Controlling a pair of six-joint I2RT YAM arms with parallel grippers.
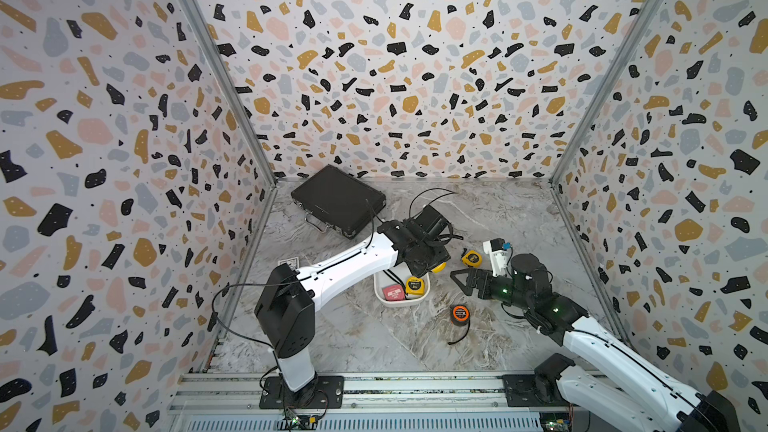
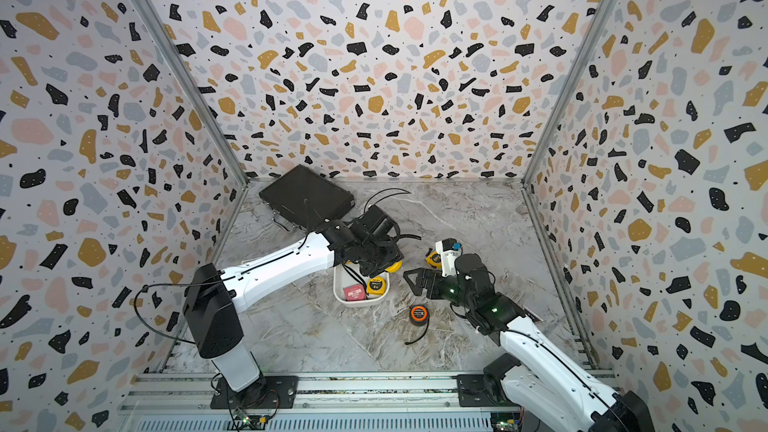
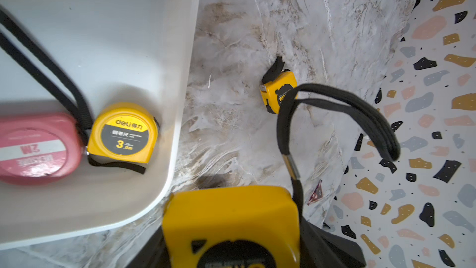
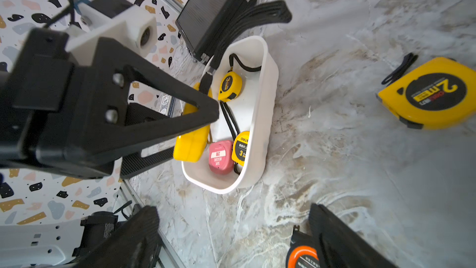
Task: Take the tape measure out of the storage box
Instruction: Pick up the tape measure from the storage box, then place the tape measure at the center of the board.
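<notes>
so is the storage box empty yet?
Not empty: the storage box holds a pink tape measure, a yellow tape measure beside it, and another yellow tape measure toward its other end.

We see the storage box [image 3: 180, 73] in smooth white plastic, softly glossy. The big yellow tape measure [image 3: 231, 217] is shiny plastic, its strap [image 3: 373, 122] woven black cloth with 1 metal ferrule [image 3: 291, 163]. The pink tape measure [image 3: 33, 150] gleams. The tabletop [image 3: 244, 34] looks like polished marble, the black case [image 4: 206, 14] matt.

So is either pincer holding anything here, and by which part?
The left pincer grips a yellow tape measure by its case; the right pincer is open, holding nothing.
</notes>
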